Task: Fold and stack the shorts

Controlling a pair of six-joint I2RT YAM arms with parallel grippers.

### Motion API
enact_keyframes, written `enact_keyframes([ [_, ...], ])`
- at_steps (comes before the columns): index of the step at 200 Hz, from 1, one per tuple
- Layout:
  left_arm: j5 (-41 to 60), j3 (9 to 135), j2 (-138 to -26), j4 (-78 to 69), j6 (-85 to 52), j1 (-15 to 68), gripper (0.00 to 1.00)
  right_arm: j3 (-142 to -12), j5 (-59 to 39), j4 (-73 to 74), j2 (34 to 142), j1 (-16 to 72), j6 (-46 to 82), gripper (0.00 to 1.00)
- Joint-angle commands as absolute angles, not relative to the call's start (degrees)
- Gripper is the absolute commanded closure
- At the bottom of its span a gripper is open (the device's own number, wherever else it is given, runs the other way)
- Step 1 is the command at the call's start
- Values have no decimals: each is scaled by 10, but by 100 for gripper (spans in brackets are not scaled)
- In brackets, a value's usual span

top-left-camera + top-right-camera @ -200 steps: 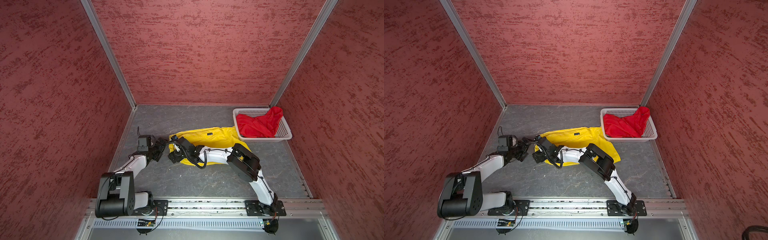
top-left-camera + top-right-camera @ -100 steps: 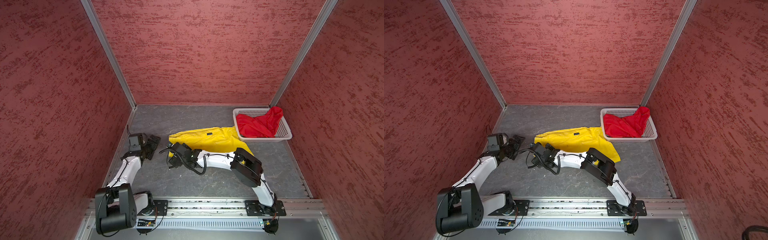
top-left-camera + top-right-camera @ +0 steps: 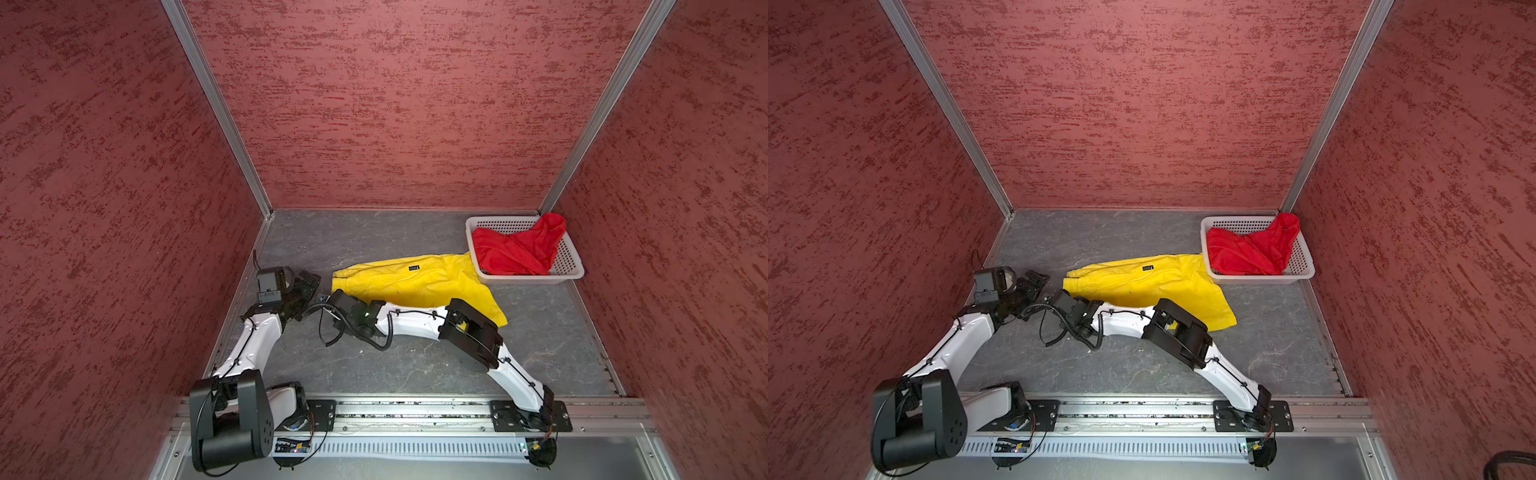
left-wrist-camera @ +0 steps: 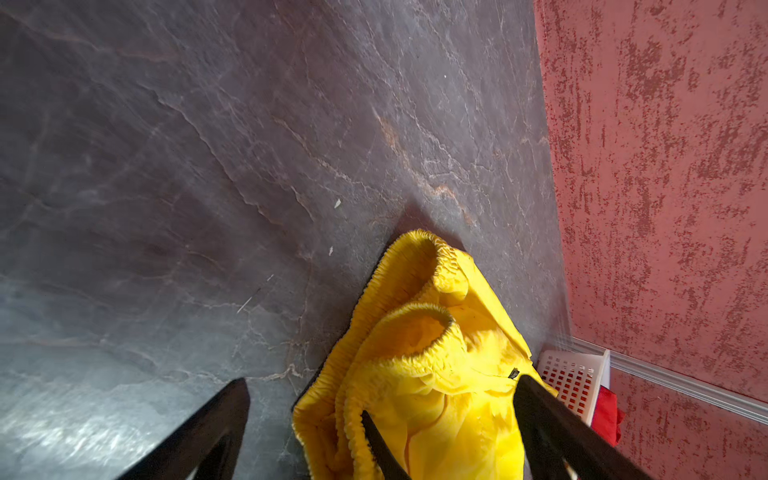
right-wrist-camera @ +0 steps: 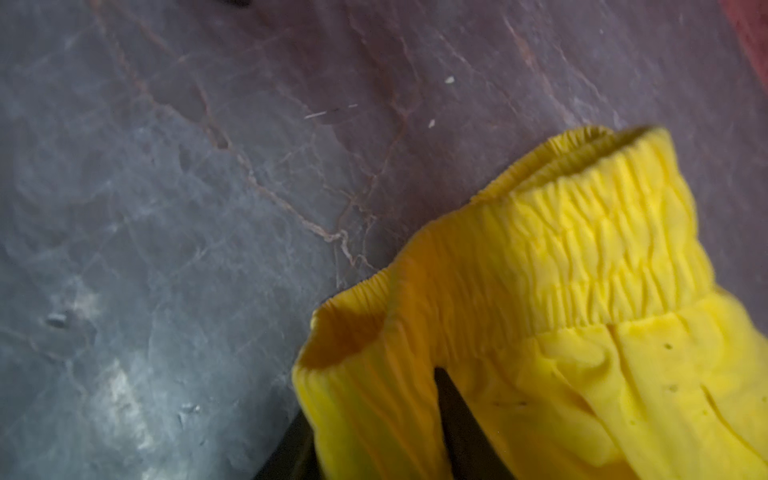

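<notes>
One waistband edge of the yellow shorts (image 3: 415, 282) is pinched by right fingers (image 5: 457, 419), left fingers (image 4: 552, 428) gaping over bare table (image 3: 374, 237).

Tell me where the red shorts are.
In both top views the red shorts sit in the basket, far right corner, beside the yellow shorts.

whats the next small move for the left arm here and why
Probably ease the left gripper forward and close on the free waistband corner: it is open and short of the yellow shorts, while the right gripper pinches the near corner.
</notes>
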State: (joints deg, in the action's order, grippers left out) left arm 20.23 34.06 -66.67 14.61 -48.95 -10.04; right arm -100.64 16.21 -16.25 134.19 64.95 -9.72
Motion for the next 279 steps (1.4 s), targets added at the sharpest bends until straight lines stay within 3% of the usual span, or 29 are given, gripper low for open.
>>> enact_keyframes([
  [1, 174, 340, -669, 149, -475, -73, 0, -973, 172, -162, 1350, 650, -82, 76],
  [18, 187, 335, -693, 138, -479, -56, 0, -931, 170, -116, 1322, 646, -52, 91],
  [45, 203, 299, -712, 97, -508, -36, 0, -883, 160, -55, 1273, 637, -6, 99],
  [184, 219, 286, -840, -38, -607, 97, 0, -853, 98, 36, 1219, 607, 67, 99],
  [235, 222, 284, -704, 92, -535, -8, 0, -847, 87, 35, 1216, 583, 93, 100],
  [279, 268, 260, -639, 49, -544, -46, 0, -818, 50, 56, 1204, 553, 131, 100],
])
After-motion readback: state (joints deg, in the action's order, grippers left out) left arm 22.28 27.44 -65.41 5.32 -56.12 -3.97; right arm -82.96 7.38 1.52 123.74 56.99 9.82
